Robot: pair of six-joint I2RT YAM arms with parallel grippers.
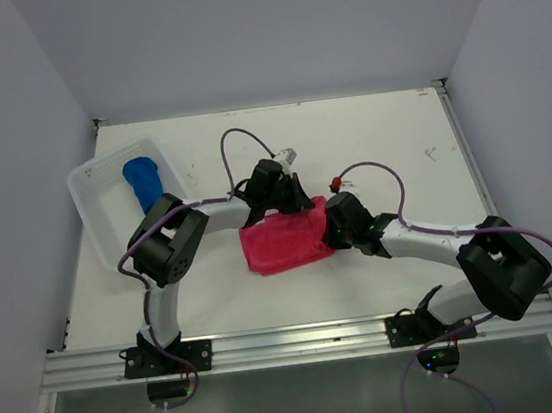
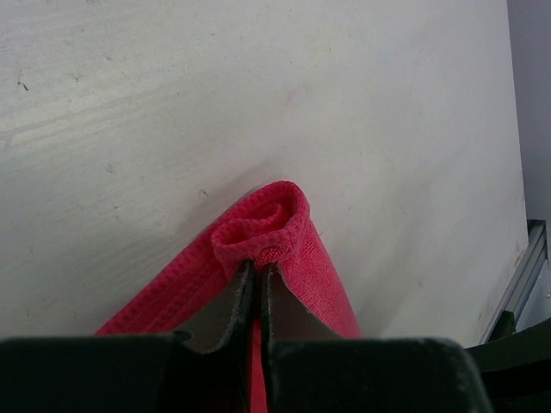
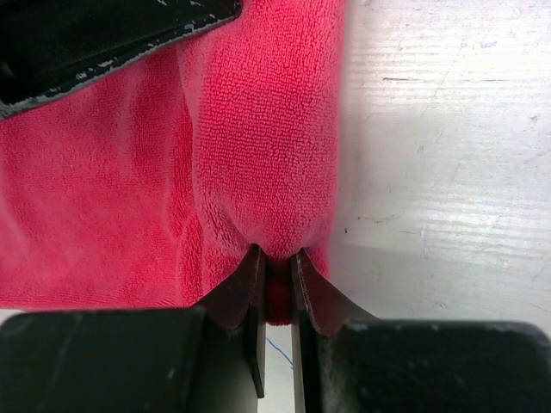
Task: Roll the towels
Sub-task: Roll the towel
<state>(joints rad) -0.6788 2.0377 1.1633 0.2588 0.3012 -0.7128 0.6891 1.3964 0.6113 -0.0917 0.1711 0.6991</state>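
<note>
The upper right of the desk [image 1: 398, 131] lies bare, and so does the strip along its top edge: open room to pass. The centre is crowded. The left end effector [image 1: 296, 204] and right end effector [image 1: 332, 222] sit close together, both pinched tight on the pink towel [image 1: 276, 249], with their arms reaching in from the left and right. At upper left the white basket [image 1: 86, 202], holding the blue towel [image 1: 141, 181], fills that corner. Walls [image 1: 7, 149] close three sides.
</note>
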